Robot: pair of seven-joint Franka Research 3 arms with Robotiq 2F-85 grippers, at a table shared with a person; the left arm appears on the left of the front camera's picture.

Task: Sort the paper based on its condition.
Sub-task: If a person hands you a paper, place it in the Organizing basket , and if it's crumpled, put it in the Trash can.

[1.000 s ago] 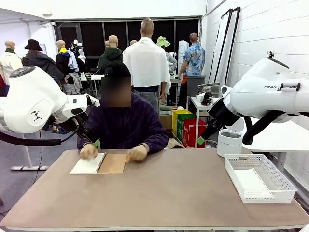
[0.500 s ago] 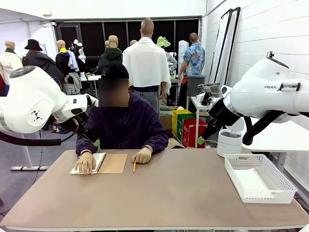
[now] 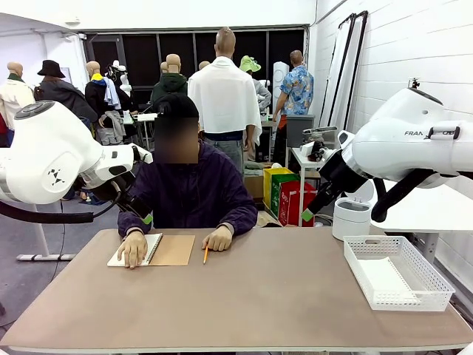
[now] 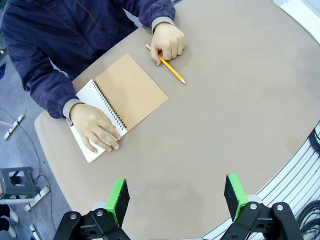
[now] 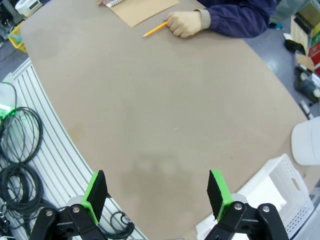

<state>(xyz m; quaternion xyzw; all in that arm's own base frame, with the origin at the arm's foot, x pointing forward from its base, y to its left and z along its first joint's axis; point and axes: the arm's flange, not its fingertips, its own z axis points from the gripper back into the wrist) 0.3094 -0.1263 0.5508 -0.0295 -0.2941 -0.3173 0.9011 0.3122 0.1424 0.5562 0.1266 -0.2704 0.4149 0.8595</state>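
A white sheet of paper lies flat in the white basket at the right edge of the table. At the far edge a person rests one hand on an open notebook and the other hand on a pencil. The left gripper and the right gripper hang above the table, both released and empty.

Brown notebook cover, yellow pencil
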